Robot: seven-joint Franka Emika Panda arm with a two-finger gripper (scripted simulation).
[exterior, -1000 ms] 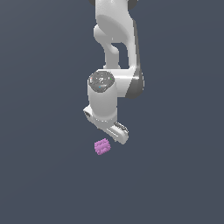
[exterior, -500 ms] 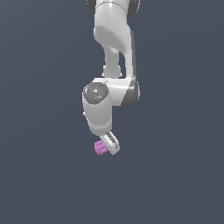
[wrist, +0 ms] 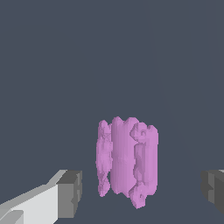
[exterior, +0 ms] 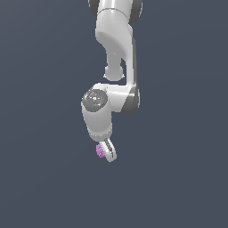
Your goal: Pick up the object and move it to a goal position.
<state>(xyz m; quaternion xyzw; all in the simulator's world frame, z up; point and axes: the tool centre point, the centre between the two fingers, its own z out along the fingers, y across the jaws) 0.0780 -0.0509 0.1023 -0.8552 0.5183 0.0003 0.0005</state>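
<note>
Clearly spread wide, the white robot gripper [wrist: 140,192] straddled the small bumpy pink-purple block [wrist: 127,159], which sat nearer one grey pad [wrist: 70,194]. Closing off-centre could nudge or twist it loose.

The arm [exterior: 116,53] reaches down from the top of the exterior view, its wrist [exterior: 99,113] directly above the claw [exterior: 105,151]. The object [exterior: 100,151] sits at the claw's tip, on the exterior view's left of the one finger [exterior: 109,150] that shows there, just beside it; contact cannot be judged from that view. In the wrist view the object [wrist: 127,159] lies between the two fingertips, nearer one pad [wrist: 70,194] than the other [wrist: 213,190], with open gaps on both sides and neither pad touching it. The claw's jaws stand wide apart around the object.
</note>
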